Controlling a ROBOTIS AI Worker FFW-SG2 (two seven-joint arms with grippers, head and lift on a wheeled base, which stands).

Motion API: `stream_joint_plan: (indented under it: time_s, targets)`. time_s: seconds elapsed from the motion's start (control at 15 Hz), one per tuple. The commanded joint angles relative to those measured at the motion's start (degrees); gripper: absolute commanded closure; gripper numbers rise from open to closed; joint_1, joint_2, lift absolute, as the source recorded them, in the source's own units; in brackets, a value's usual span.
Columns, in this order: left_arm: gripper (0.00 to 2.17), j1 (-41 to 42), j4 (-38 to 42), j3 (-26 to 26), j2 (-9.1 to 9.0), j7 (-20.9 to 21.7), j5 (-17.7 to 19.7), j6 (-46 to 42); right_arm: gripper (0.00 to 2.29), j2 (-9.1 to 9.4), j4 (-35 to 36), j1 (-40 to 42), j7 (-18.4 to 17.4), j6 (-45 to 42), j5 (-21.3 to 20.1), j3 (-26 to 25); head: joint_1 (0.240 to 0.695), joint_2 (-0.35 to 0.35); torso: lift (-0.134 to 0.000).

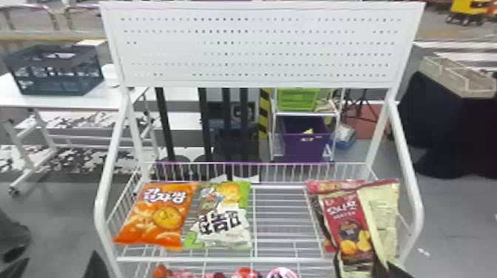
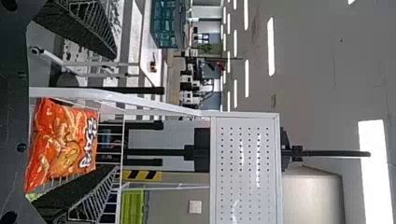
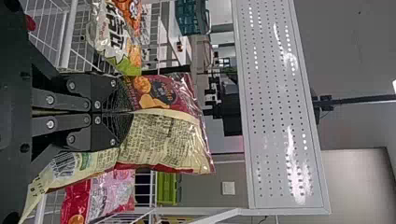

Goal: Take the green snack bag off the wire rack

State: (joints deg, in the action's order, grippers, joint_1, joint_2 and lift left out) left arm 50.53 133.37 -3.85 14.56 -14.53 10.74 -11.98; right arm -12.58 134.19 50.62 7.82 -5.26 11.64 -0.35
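- Head view: find the green bag point(image 1: 222, 218) lying on the rack point(image 1: 273, 260), just right of the orange bag point(image 1: 159, 214). Grip by one edge, lightly, then lift straight up, clear of the wires.
- Left wrist view: see the left claw point(image 2: 114, 111) spread wide, holding nothing, facing the orange bag. Probably shift right before closing.
- Right wrist view: note the right claw point(image 3: 128, 112) pinched together on nothing, by the red bag point(image 3: 163, 135); likely open that first if using this side.
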Motion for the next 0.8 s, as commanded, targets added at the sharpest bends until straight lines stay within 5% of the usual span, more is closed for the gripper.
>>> stream_joint_plan:
  time_s: [0.0,0.27,0.53,0.73]
  targets:
    - [0.04,-2.5,-1.2,2.6,0.74,0.0,-0.2,0.9,2.24,0.01,-0.4,-0.2,0.0,-0.1,0.1,0.0,0.499,0.000,0.000]
    - [0.06,-18.9,-11.5,15.1,4.87,-3.2,-0.2,8.2,2.24,0.36,-0.5,-0.2,0.0,-0.9,-0.1,0.0,0.499,0.000,0.000]
    - [0.08,-36.3,-24.8,27.1,4.16,-6.5,0.3,13.7,2.24,0.54,-0.6,0.0,0.0,-0.9,-0.2,0.1,0.499,0.000,0.000]
    - [0.09,-46.3,-35.3,32.6,1.61,-8.0,0.8,16.5,2.24,0.45,-1.2,-0.3,0.0,-0.9,-0.2,0.0,0.499,0.000,0.000]
